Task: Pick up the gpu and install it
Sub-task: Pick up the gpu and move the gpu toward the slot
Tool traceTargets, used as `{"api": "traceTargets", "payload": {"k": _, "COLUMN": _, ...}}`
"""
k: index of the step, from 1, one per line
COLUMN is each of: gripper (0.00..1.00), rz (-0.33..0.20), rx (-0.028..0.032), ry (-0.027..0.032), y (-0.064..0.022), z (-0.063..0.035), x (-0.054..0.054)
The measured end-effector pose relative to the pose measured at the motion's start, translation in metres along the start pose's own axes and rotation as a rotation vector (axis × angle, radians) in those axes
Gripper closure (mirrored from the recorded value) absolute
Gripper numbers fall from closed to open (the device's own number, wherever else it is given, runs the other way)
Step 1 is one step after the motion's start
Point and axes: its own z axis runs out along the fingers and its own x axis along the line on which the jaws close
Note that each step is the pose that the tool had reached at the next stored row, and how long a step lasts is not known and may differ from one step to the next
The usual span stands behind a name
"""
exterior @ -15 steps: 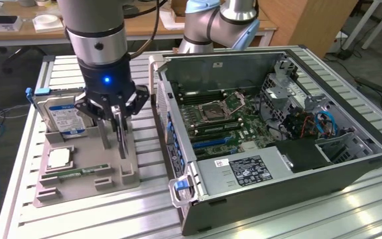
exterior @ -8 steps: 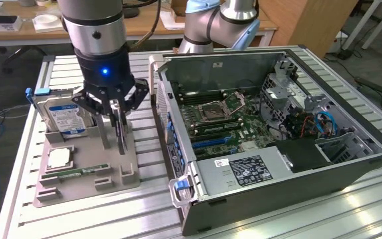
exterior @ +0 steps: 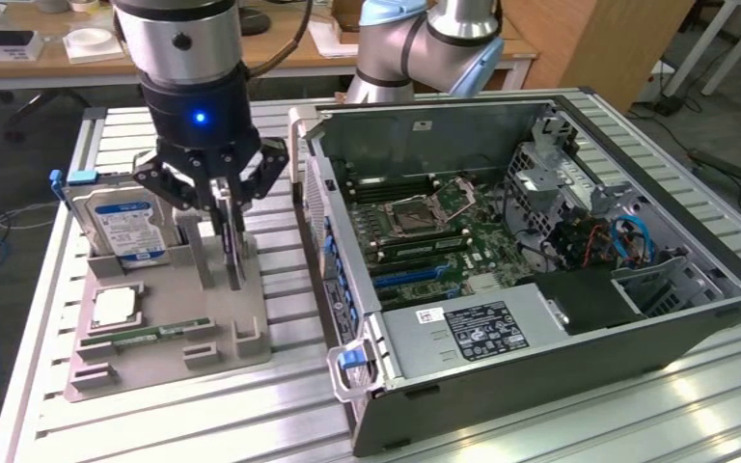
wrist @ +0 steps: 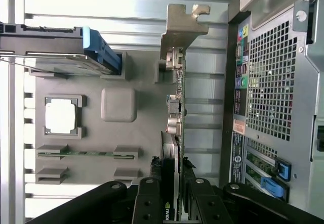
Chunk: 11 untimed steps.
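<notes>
The gpu (exterior: pixel 233 260) is a thin dark card standing on edge in the grey parts holder (exterior: pixel 235 338), to the exterior view's left of the open computer case (exterior: pixel 474 333). My gripper (exterior: pixel 227 217) comes down on it from above, one finger on each side of the card, shut on it. In the wrist view the gpu (wrist: pixel 177 107) runs edge-on away from my gripper (wrist: pixel 172 204), and its pale metal bracket (wrist: pixel 182 24) is at the far end. Whether the card's lower edge has left the holder I cannot tell.
On the holder sit a silver hard drive with a blue label (exterior: pixel 120 222), a processor chip (exterior: pixel 113 307) and a green memory strip (exterior: pixel 151 333). The case lies open with its motherboard (exterior: pixel 435 231) facing up. A second arm's base (exterior: pixel 423 48) stands behind the case.
</notes>
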Motion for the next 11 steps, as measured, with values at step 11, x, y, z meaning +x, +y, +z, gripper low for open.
{"api": "traceTargets", "payload": {"k": 11, "gripper": 0.74, "rz": 0.0, "rx": 0.0001, "ry": 0.0001, "y": 0.0006, "z": -0.029, "x": -0.001}}
